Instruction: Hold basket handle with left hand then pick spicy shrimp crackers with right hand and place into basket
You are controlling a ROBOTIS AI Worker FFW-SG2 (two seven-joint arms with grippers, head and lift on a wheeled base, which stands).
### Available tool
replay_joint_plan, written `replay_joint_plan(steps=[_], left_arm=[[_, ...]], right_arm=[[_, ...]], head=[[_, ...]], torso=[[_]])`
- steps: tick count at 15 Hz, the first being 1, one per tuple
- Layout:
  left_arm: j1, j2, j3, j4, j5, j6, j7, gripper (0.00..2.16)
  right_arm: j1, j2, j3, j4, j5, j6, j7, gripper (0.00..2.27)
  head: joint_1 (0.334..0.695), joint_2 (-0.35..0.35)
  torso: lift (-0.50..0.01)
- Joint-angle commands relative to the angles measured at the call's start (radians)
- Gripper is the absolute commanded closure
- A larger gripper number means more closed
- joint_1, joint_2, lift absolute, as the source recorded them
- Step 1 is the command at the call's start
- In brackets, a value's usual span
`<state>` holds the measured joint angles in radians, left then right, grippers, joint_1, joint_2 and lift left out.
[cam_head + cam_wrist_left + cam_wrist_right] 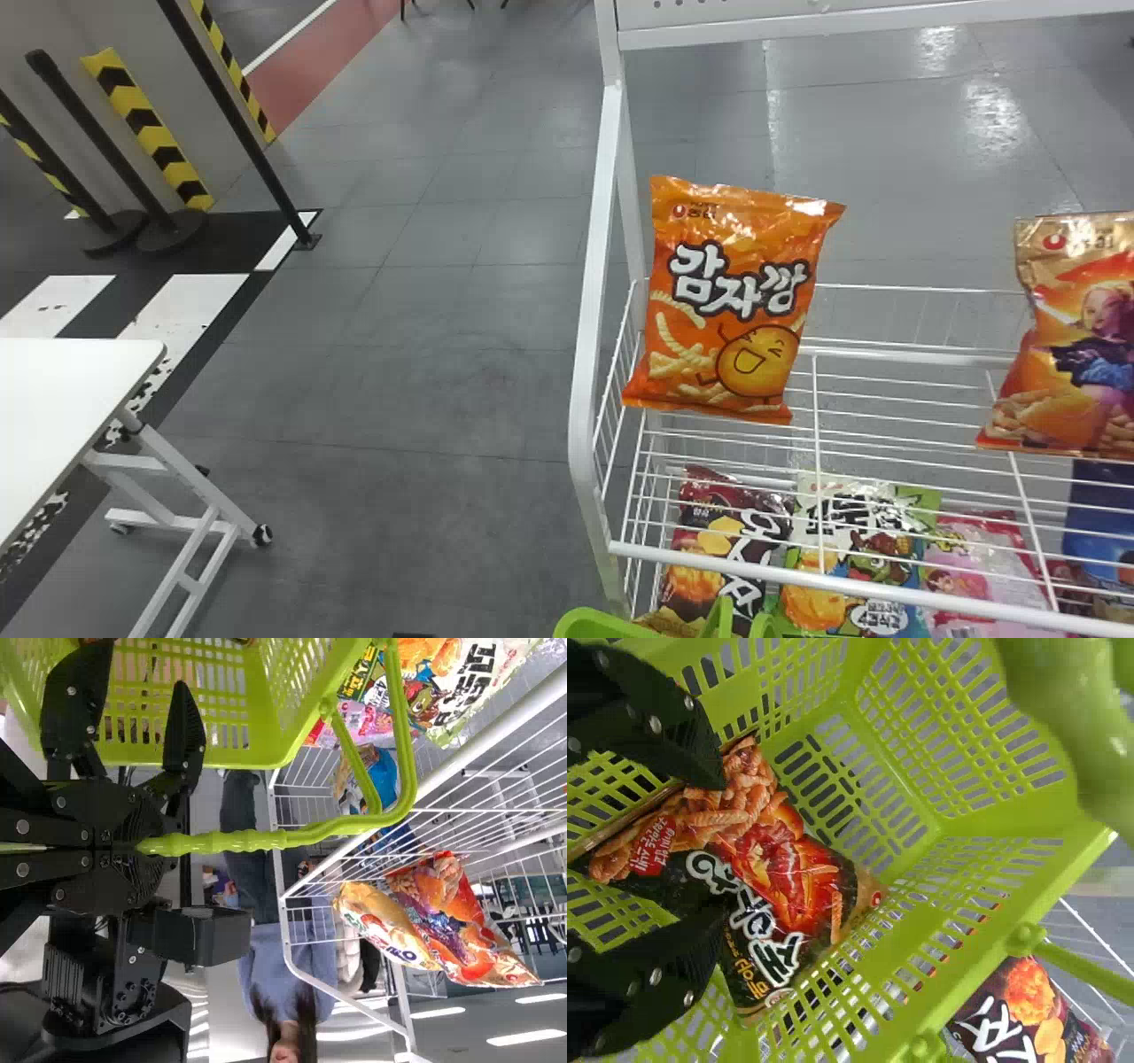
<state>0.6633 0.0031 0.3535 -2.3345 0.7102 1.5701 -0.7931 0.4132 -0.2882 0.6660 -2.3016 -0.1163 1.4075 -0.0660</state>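
The green basket's rim (595,624) shows at the bottom of the head view. In the left wrist view, my left gripper (147,848) is shut on the basket handle (257,840), and the basket (264,704) is beside it. Farther off there, my right gripper (142,691) points at the basket with fingers apart. In the right wrist view, the spicy shrimp crackers bag (788,895), black and red, lies inside the basket (957,837). The fingers of my right gripper (713,846) stand open on either side of the bag's near end.
A white wire rack (753,563) stands at the right, with an orange snack bag (731,301) and another orange-gold bag (1076,354) on its upper shelf. Several bags fill the lower shelf. A white table (66,399) is at the left.
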Motion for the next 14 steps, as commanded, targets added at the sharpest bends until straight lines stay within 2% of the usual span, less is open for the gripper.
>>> replay_joint_plan(steps=[1, 3, 5, 9, 11, 14], left_arm=[[0.001, -0.006, 0.001, -0.002, 0.0, 0.001, 0.0, 1.89], [0.001, -0.006, 0.001, -0.002, 0.0, 0.001, 0.002, 1.89], [0.001, -0.006, 0.001, 0.0, 0.0, 0.001, 0.002, 1.89], [-0.005, -0.006, -0.001, 0.007, -0.002, 0.001, 0.003, 1.89], [-0.007, -0.006, -0.001, 0.014, -0.002, 0.001, 0.003, 1.89], [-0.007, -0.006, -0.002, 0.02, -0.002, 0.001, 0.002, 1.89]], right_arm=[[0.026, -0.006, -0.025, -0.022, 0.047, -0.064, -0.003, 0.13], [0.052, -0.011, -0.082, -0.039, 0.05, -0.113, -0.001, 0.13], [0.09, -0.015, -0.161, -0.082, 0.047, -0.132, 0.003, 0.13], [0.202, -0.014, -0.375, -0.271, -0.056, -0.098, 0.052, 0.15], [0.225, -0.008, -0.447, -0.325, -0.094, -0.104, 0.074, 0.15], [0.245, 0.0, -0.505, -0.331, -0.109, -0.34, 0.101, 0.15]], head=[[0.695, 0.249], [0.695, 0.214], [0.695, 0.146], [0.695, 0.014], [0.695, -0.062], [0.695, -0.1]], torso=[[-0.037], [-0.037], [-0.037], [-0.037], [-0.037], [-0.037]])
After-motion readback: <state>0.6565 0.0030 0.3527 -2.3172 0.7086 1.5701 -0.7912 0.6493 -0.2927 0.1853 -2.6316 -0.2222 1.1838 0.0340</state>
